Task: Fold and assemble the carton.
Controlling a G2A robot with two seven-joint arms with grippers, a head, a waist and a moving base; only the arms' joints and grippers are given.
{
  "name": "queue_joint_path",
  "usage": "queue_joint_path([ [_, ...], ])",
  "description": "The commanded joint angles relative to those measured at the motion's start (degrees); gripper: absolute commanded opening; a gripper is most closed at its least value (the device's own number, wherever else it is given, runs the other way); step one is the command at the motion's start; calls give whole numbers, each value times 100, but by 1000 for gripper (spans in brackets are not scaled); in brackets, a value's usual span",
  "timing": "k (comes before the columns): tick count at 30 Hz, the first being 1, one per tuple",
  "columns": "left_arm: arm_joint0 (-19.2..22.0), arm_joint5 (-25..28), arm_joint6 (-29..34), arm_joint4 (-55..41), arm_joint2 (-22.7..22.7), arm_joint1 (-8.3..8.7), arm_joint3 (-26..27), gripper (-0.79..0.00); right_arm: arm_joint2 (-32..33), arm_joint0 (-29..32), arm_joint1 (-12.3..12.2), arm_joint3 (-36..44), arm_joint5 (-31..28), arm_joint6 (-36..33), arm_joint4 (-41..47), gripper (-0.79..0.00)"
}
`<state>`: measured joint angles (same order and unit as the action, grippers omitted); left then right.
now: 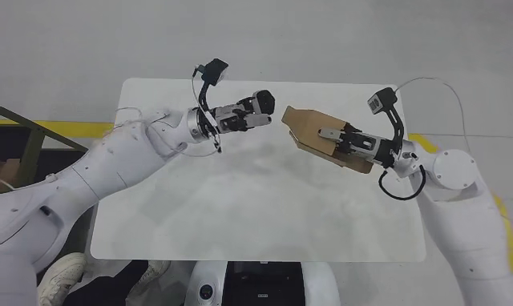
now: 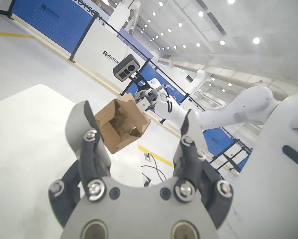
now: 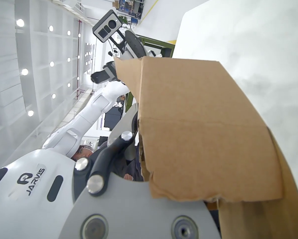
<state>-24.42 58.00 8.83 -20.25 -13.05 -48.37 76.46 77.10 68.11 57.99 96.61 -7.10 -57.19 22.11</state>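
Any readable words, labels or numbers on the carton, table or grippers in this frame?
On the carton: none on the faces in view.
On the table: none.
On the left gripper and right gripper: none.
On the barrier panels behind: logo lettering, not transcribed.

My right gripper [image 1: 333, 135] has the brown carton [image 1: 307, 128] clamped, right of centre in the frame, over the white table [image 1: 240, 214]. The carton's narrow end points left. There's my left gripper [image 1: 267, 110], just left of that end, close by but not touching it.
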Motion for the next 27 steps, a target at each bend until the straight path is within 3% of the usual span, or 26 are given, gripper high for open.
queue_joint_path([
  [1,-61,0,669,-602,-129,64,9,0,9,16,-3,4,22,70,-61,-785],
  [5,-82,-67,1911,-1315,-182,116,-166,0,-4,50,-8,105,42,159,-209,-785],
  [11,55,-898,3047,-1732,-235,11,-209,0,-11,101,-18,289,116,235,-359,-785],
  [20,104,-1460,3500,-1668,-441,-271,-193,0,-122,150,-20,519,267,300,-551,-785],
  [27,136,-1958,3496,-1250,-546,-519,-412,0,-188,168,-19,693,327,365,-658,-785],
])
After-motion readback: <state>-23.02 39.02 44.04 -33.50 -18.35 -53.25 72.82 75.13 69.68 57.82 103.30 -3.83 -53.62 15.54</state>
